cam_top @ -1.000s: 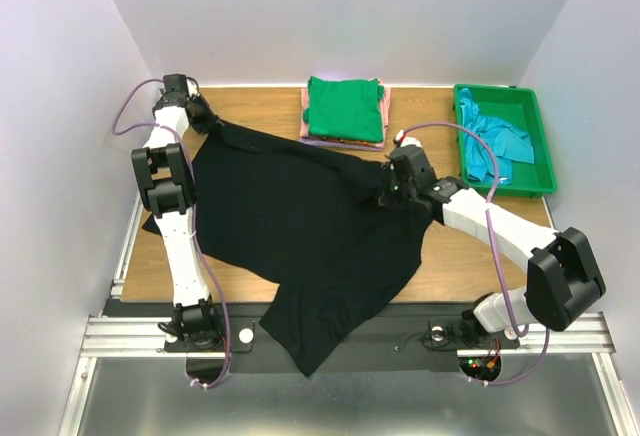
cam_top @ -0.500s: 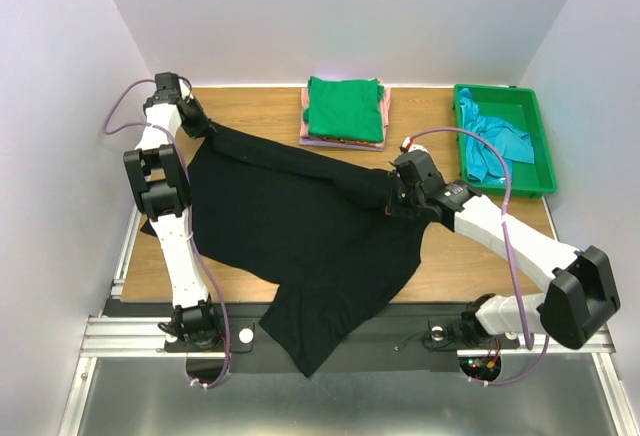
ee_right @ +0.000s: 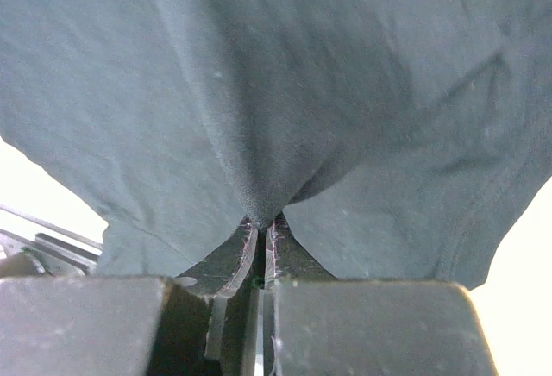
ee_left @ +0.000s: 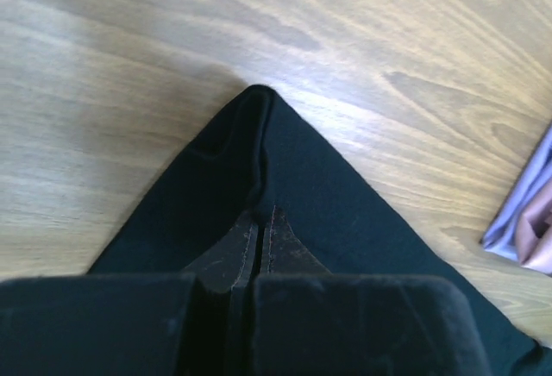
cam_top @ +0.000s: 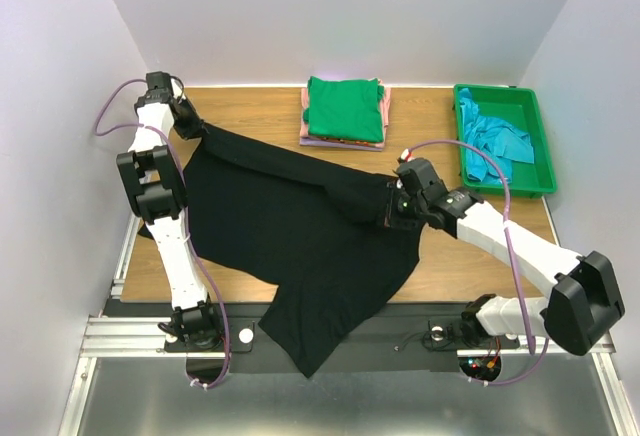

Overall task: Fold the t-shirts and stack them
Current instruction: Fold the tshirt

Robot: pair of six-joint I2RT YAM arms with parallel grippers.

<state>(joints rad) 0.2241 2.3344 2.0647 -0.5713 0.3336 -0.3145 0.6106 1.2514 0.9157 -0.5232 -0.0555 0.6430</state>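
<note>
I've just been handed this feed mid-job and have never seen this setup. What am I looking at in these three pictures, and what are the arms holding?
These are two white robot arms bolted at the near edge of a wooden table. The wide picture comes from a fixed camera above and behind them. The other two come from a camera on each wrist, looking along that arm's own fingers.

A large black t-shirt lies spread on the table, one end hanging over the near edge. The left gripper is shut on a corner of it at the far left. The right gripper pinches a fold of it at the middle right.

At the far edge sits a folded stack with a green shirt on top. A green tray at the far right holds a crumpled teal shirt.
</note>
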